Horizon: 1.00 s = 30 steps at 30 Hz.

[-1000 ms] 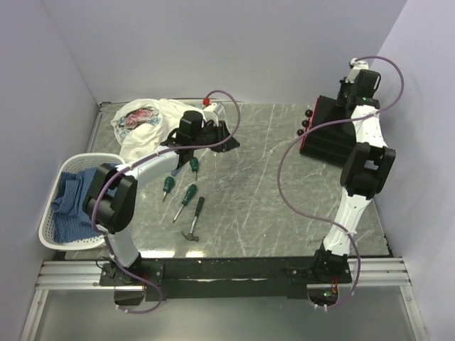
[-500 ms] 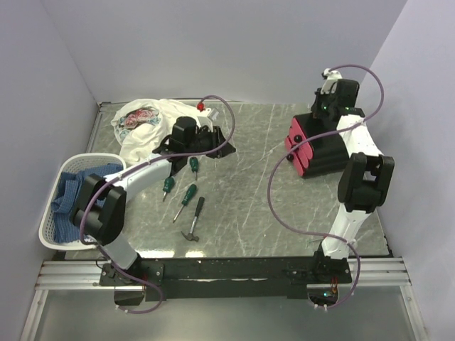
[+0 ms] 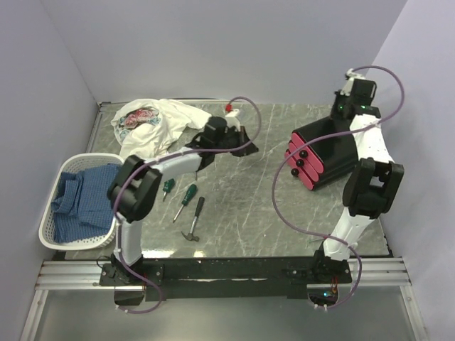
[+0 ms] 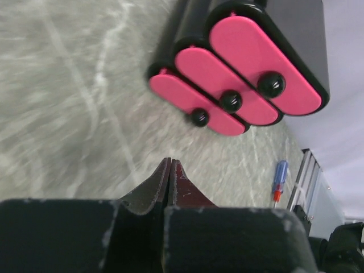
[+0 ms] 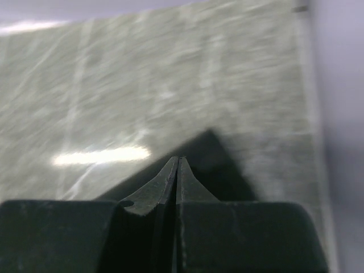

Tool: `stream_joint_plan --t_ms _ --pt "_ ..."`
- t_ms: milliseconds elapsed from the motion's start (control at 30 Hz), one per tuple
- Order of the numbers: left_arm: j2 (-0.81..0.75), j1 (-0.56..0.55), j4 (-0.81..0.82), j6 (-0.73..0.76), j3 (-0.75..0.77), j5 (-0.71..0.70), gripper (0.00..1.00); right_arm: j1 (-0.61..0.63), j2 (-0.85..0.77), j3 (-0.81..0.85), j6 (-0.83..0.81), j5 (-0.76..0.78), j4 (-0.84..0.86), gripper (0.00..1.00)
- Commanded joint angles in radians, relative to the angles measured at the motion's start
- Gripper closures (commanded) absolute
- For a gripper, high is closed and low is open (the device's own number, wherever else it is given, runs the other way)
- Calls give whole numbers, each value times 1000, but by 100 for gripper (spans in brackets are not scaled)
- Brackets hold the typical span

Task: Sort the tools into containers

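The containers are a black drawer unit (image 3: 328, 144) (image 4: 301, 34) with three pink drawers (image 4: 259, 62) and black knobs, at the right of the table, its fronts turned to the front-left. Two green-handled screwdrivers (image 3: 168, 186) (image 3: 189, 193) and a black-handled hammer (image 3: 193, 220) lie at the left. A red-and-blue screwdriver (image 4: 279, 179) lies beyond the unit in the left wrist view. My left gripper (image 3: 245, 148) (image 4: 169, 162) hangs shut and empty over the table's middle, pointing at the drawers. My right gripper (image 5: 178, 159) is shut and empty behind the unit.
A white lattice basket (image 3: 71, 238) with blue cloth stands at the left edge. A white patterned cloth (image 3: 153, 124) lies at the back left. Purple cables loop from both arms. Walls close in the left, back and right sides.
The drawer unit has shifted forward and turned its drawers to the front-left. My right arm stayed behind it. My left arm swung right, away from the screwdrivers, and its jaws closed.
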Motion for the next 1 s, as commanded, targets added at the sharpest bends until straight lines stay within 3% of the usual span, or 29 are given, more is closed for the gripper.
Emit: stream_joint_plan --t_ms 0,200,500,833,967 --pt "110 -58 88 -57 146 -6 99 -48 -26 -21 -21 193 -37 95" --pt "244 -115 109 -46 298 -12 99 -88 -40 -123 -36 288 15 97" --pt "316 -167 125 -32 367 -3 99 -174 12 -78 -56 349 60 95" --pt "376 -199 148 -31 432 -1 99 -184 -15 -80 -85 346 49 92" --pt "405 -201 161 -25 465 1 99 -186 37 -58 -164 222 -44 93"
